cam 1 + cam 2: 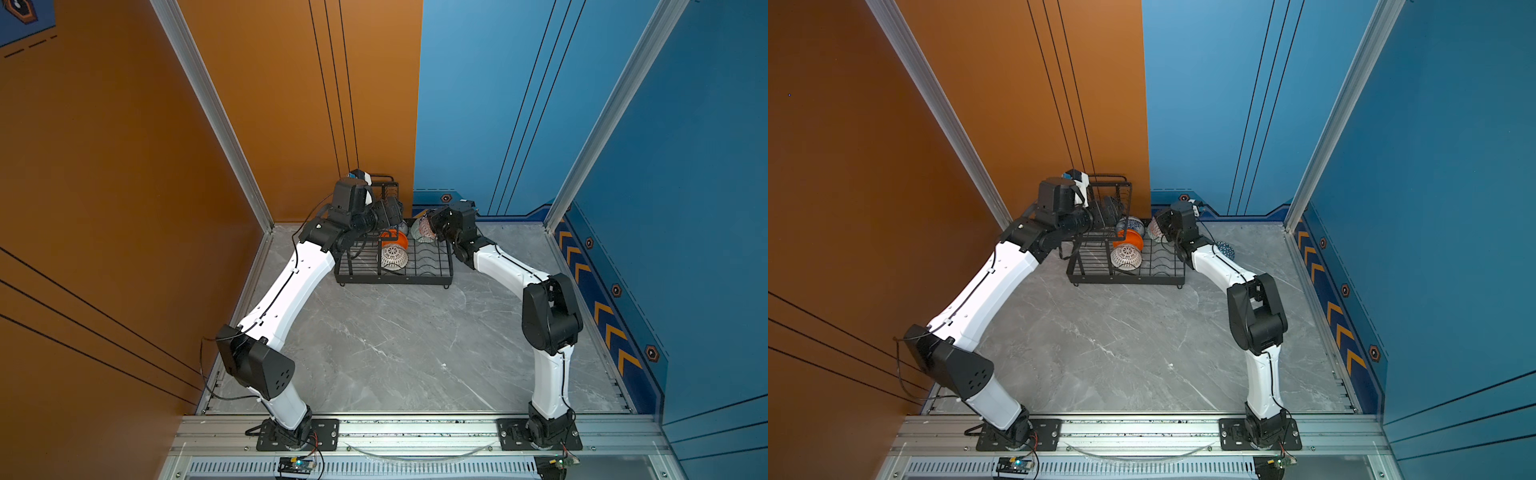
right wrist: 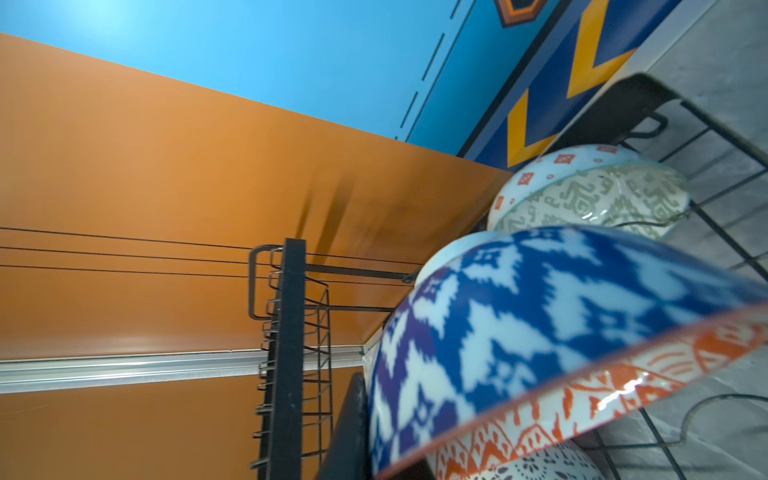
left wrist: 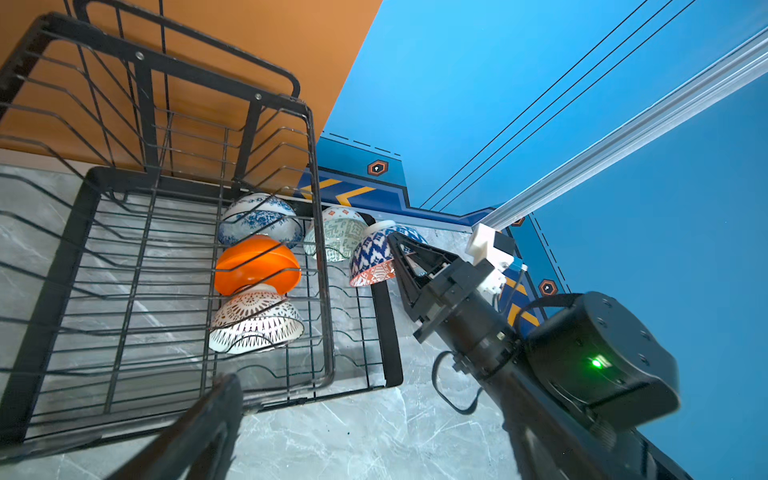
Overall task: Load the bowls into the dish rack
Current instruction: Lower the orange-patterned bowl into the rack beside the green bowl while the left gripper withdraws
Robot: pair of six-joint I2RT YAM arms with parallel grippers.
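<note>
Black-fingered, the right gripper (image 3: pixel 394 244) is pinched tight on the rim of a blue-and-white bowl with an orange band (image 3: pixel 372 259), holding it tilted over the far right end of the dish rack (image 3: pixel 388 345), just beside the pale green bowl (image 3: pixel 334 237). The left gripper (image 1: pixel 390 211) hangs wide open and empty by the raised basket (image 3: pixel 232 104). The floral bowl (image 3: pixel 259 218), orange bowl (image 3: pixel 257 264) and white lattice bowl (image 3: pixel 255 322) sit in a row in the lower tray.

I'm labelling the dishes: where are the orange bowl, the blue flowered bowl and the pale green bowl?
orange bowl (image 3: pixel 253 259): left wrist view, on its outer side.
blue flowered bowl (image 3: pixel 257 218): left wrist view, on its patterned side.
pale green bowl (image 3: pixel 340 237): left wrist view, on its patterned side.
</note>
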